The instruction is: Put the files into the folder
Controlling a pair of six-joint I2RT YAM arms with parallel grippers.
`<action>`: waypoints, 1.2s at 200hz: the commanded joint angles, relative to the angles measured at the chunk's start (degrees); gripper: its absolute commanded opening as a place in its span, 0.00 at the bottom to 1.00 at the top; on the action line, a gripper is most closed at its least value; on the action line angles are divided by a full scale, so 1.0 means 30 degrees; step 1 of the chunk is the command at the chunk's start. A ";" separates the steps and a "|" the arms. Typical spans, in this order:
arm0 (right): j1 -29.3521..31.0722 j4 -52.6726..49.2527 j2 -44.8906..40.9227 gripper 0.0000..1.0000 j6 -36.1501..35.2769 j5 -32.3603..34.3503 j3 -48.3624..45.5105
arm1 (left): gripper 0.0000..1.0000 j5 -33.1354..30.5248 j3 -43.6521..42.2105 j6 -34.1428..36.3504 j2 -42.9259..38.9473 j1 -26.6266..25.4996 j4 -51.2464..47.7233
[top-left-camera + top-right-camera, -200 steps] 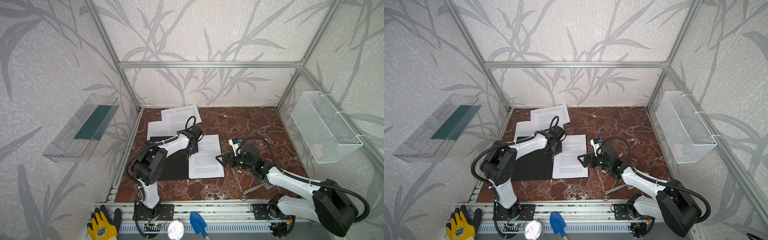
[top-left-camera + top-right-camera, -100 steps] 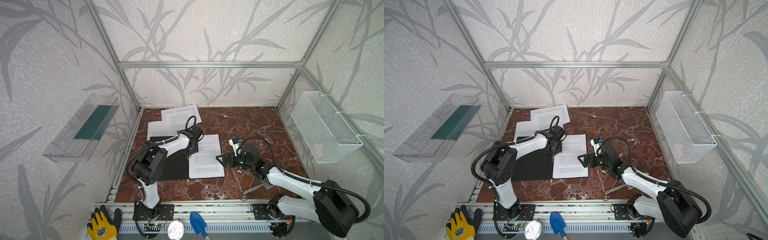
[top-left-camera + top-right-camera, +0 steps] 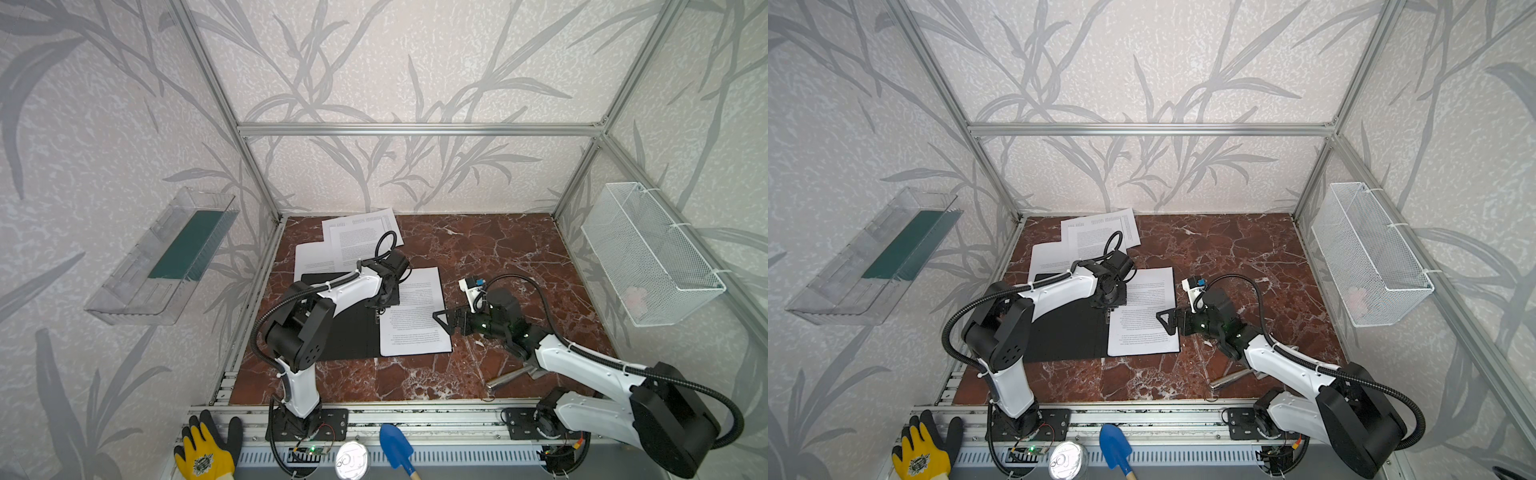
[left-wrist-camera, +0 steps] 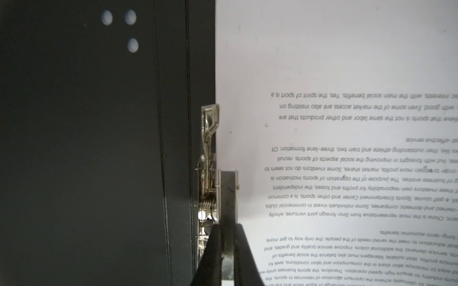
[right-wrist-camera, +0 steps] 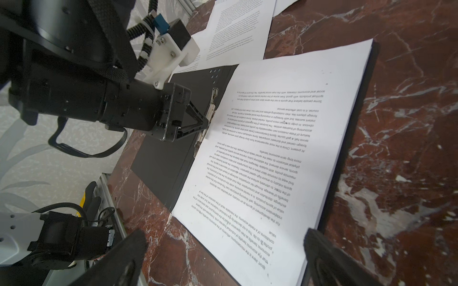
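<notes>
The folder [image 3: 345, 332] [image 3: 1067, 332] lies open on the marble table, black inside up. A stack of files [image 3: 415, 316] [image 3: 1144, 316] [image 5: 285, 148] rests on its right half. More files [image 3: 357, 241] [image 3: 1096, 237] lie loose behind it. My left gripper [image 3: 376, 309] [image 3: 1108, 309] [image 4: 226, 226] [image 5: 205, 122] points down at the spine, shut on the dark plate of the metal clip [image 4: 208, 173] [image 5: 212, 111]. My right gripper [image 3: 442, 320] [image 3: 1167, 320] [image 5: 225, 237] hangs open at the stack's right edge, holding nothing.
A white wire basket [image 3: 648, 257] hangs on the right wall and a clear plastic tray [image 3: 162, 257] on the left wall. A metal rod [image 3: 507, 378] lies on the table by the right arm. A glove [image 3: 203, 453], a can [image 3: 352, 457] and a blue trowel [image 3: 395, 446] sit on the front rail.
The left gripper's jaws have closed further onto the clip. The left arm has shifted slightly to the right, and the folder with its stack has slid with it; the loose papers lie as before.
</notes>
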 commanded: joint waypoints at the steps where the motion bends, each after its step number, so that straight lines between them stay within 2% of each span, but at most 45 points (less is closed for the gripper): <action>1: -0.0018 -0.0274 -0.0508 0.99 -0.0357 0.0320 0.0329 | 0.08 -0.0491 0.0729 -0.0315 -0.0694 -0.0224 -0.0662; 51: -0.0017 -0.0551 -0.1031 0.99 -0.0474 0.0521 0.0300 | 0.07 -0.0465 0.1767 -0.0782 -0.0182 -0.0958 -0.0594; 113: -0.0010 -0.1390 -0.1597 0.99 -0.0825 0.1582 0.0312 | 0.06 -0.0846 0.4093 -0.2045 0.0979 -0.2744 -0.0950; 185: -0.0280 -0.3470 -0.4324 0.99 -0.0889 0.5374 -0.0253 | 0.06 -0.1436 0.9260 -0.3506 0.4552 -0.4342 -0.3023; 240: -0.1201 -0.4457 -0.6527 0.99 -0.0452 0.6941 -0.0947 | 0.06 -0.1401 1.3585 -0.4555 0.7342 -0.5317 -0.5060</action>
